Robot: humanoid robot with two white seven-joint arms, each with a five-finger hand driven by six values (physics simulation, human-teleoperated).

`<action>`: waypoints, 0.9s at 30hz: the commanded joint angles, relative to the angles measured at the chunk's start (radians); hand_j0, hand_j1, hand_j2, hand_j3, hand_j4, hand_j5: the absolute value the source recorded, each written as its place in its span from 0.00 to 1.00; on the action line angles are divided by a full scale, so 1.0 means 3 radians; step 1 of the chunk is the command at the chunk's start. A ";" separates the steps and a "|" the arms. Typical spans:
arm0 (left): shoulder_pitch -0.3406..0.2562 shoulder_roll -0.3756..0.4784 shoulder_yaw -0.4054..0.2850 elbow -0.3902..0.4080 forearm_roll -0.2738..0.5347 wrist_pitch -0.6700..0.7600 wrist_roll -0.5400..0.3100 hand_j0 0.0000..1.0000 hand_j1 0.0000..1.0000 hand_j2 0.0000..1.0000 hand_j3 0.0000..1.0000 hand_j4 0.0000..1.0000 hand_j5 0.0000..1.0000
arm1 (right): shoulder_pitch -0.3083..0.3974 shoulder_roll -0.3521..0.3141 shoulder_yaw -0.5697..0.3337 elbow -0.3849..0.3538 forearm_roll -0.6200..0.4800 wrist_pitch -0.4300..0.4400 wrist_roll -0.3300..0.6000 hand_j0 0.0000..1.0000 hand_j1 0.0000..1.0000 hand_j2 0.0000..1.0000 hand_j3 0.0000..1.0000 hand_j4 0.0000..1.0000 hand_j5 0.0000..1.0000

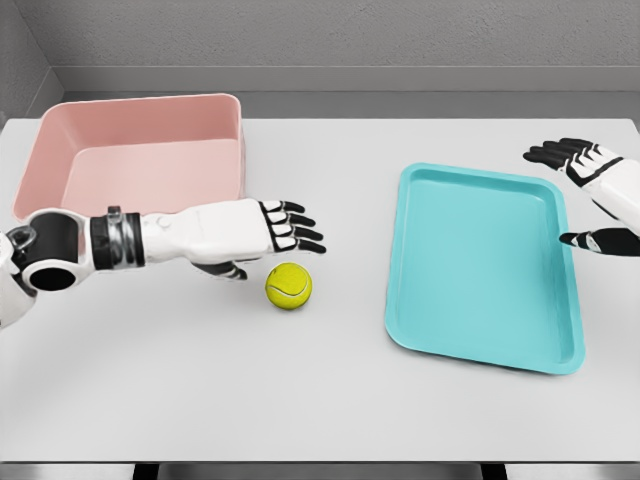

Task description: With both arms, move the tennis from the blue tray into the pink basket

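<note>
The tennis ball (pixel 288 286) lies on the bare bench (pixel 330 400), a little left of the middle of the frame. It is not in the blue tray (pixel 480 260) and not in the pink basket (pixel 140 150); it sits between them, nearer to the basket.

The left robot hand (pixel 275 232) comes in from the left edge and hangs just above and left of the ball. Its fingers are stretched out and spread, pointing to the right, and they hold nothing. The thumb hangs below the palm, close to the ball, but I cannot tell if it touches the ball.

The pink basket stands in the upper left of the frame, with its far wall near the back edge of the bench. Its right front corner is just behind the left forearm.

The blue tray lies flat in the right half of the frame, slightly turned, with its low rim all around. The right robot hand (pixel 590 195) shows at the right edge, beside the right rim of the tray. Its fingers are open and point to the left, and it holds nothing.

Between the ball and the left rim of the tray there is a free strip of bench. The whole front part of the bench, along the lower edge of the frame, is also free.
</note>
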 commanded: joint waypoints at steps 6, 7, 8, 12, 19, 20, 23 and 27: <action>0.0005 -0.0063 -0.0128 0.0087 0.0107 0.0003 0.0002 1.00 1.00 1.00 1.00 1.00 1.00 | 0.0000 0.0003 -0.0001 0.0001 -0.0025 0.0009 -0.0002 1.00 1.00 1.00 1.00 1.00 1.00; 0.0005 -0.0063 -0.0133 0.0087 0.0107 0.0003 0.0002 1.00 1.00 1.00 1.00 1.00 1.00 | 0.0000 0.0003 -0.0001 0.0001 -0.0025 0.0009 -0.0002 1.00 1.00 1.00 1.00 1.00 1.00; 0.0005 -0.0063 -0.0133 0.0087 0.0107 0.0003 0.0002 1.00 1.00 1.00 1.00 1.00 1.00 | 0.0000 0.0003 -0.0006 0.0001 -0.0025 0.0009 -0.0002 1.00 1.00 1.00 1.00 1.00 1.00; 0.0000 -0.0068 -0.0179 0.0144 0.0107 0.0003 0.0002 1.00 1.00 1.00 1.00 1.00 1.00 | 0.0000 0.0043 -0.0011 -0.0004 -0.0025 0.0009 -0.0002 1.00 1.00 1.00 1.00 1.00 1.00; 0.0005 -0.0150 -0.0246 0.0195 0.0086 0.0003 0.0002 1.00 1.00 1.00 1.00 1.00 1.00 | 0.0010 0.0043 -0.0011 0.0001 -0.0025 0.0009 -0.0002 1.00 1.00 1.00 1.00 1.00 1.00; 0.0005 -0.0150 -0.0251 0.0205 0.0086 0.0003 0.0002 1.00 1.00 1.00 1.00 1.00 1.00 | 0.0005 0.0043 -0.0006 0.0001 -0.0025 0.0009 0.0003 1.00 1.00 1.00 1.00 1.00 1.00; 0.0005 -0.0155 -0.0256 0.0215 0.0086 0.0003 0.0002 1.00 1.00 1.00 1.00 1.00 1.00 | 0.0000 0.0049 -0.0006 0.0001 -0.0020 0.0009 -0.0002 1.00 1.00 1.00 1.00 1.00 1.00; 0.0005 -0.0196 -0.0302 0.0251 0.0081 0.0003 0.0002 1.00 1.00 1.00 1.00 1.00 1.00 | 0.0000 0.0049 -0.0006 -0.0004 -0.0025 0.0009 -0.0007 1.00 1.00 1.00 1.00 1.00 1.00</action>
